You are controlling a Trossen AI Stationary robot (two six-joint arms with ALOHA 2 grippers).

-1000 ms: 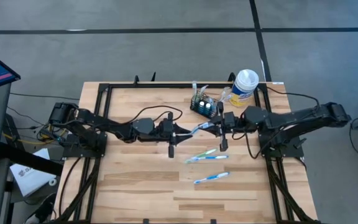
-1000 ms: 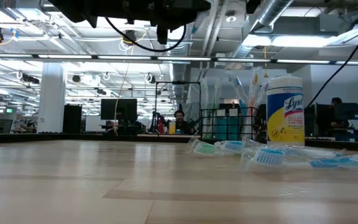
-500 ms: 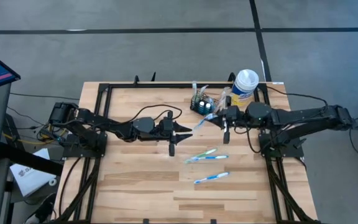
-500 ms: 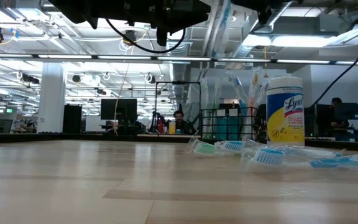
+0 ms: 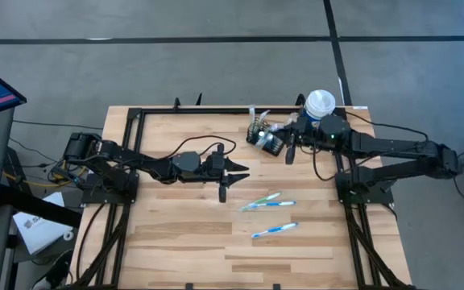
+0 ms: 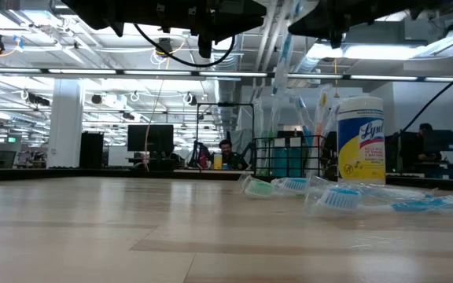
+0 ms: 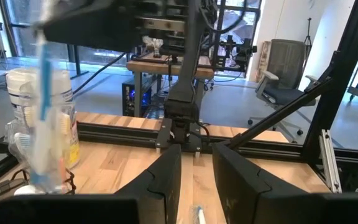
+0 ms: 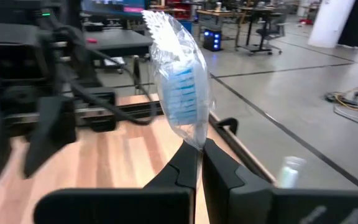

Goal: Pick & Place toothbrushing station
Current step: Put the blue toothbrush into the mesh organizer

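The right gripper [image 5: 287, 138] is hovering over the caddy [image 5: 266, 140] at the far side of the worktop [image 5: 176, 234], its fingers [image 8: 188, 163] clamped on a wrapped toothbrush [image 8: 178, 84] with blue bristles. The caddy is sitting just beside the canister [image 5: 319, 107], with brushes standing in it. The left gripper [image 5: 238, 171] is waiting over the middle of the worktop, fingers [image 7: 166, 180] slightly apart and holding nothing. Three more toothbrushes [image 5: 269, 203] are lying on the worktop, nearer than the caddy.
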